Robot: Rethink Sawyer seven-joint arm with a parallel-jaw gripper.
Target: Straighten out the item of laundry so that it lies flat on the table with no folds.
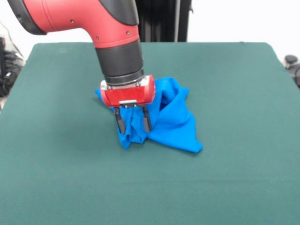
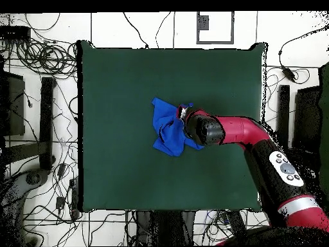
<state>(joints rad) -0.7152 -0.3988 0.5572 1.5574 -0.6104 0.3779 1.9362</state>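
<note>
Now: T-shirt (image 1: 171, 119) bunched, pointed corner toward camera | fingers (image 1: 133, 121) straddling fold

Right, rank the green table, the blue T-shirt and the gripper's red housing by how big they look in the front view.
1. The dark green felt-topped table, by far the largest.
2. The crumpled bright blue T-shirt.
3. The red gripper housing, smallest, though it sits above the cloth and nearer the camera, which flatters its size.
</note>
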